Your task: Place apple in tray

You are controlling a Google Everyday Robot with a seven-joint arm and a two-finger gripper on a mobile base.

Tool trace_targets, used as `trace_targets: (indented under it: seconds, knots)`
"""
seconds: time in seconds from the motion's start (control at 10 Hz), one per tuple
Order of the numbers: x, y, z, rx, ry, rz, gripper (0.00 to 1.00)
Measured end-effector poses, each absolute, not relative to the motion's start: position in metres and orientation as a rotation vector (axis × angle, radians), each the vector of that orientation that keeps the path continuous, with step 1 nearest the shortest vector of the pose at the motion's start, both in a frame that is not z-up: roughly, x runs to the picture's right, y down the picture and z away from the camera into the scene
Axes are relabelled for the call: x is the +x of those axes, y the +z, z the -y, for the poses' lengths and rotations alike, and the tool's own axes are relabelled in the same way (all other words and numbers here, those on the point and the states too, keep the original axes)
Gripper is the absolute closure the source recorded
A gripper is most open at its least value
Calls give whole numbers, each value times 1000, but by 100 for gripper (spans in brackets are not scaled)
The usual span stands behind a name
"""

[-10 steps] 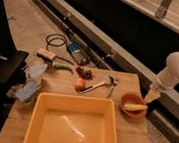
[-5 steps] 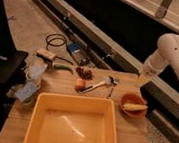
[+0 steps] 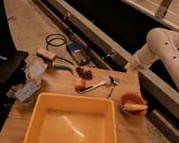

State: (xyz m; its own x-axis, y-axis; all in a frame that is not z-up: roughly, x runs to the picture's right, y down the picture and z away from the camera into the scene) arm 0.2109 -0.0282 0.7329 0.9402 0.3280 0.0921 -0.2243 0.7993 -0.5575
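Apple [image 3: 80, 84] sits on the surface [image 3: 138, 139] just behind the tray [image 3: 73, 99], crowded by grapes [image 3: 85, 73] and a metal tool [image 3: 99, 83]. Your gripper [image 3: 130, 67] hangs well to the right; you cannot tell its opening. A loose approach could snag the grapes.

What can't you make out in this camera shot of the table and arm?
Gripper, camera view: at the arm's tip over the table's far right edge, lost against the light wood.
Arm: cut off by the right edge.
Pale thing in the orange bowl: too blurred to name.
Crumpled items at the table's left: blurred.
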Motion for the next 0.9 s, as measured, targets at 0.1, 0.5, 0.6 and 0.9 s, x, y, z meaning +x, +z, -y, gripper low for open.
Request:
trace_targets:
  seconds: [0.1, 0.5, 0.6, 0.9]
  knots:
    - [211, 733, 28, -573, 298, 188, 38]
    - [234, 728, 44, -486, 332, 142, 38]
    - [243, 725, 55, -434, 335, 128, 38]
    - [234, 729, 62, -423, 312, 143, 38]
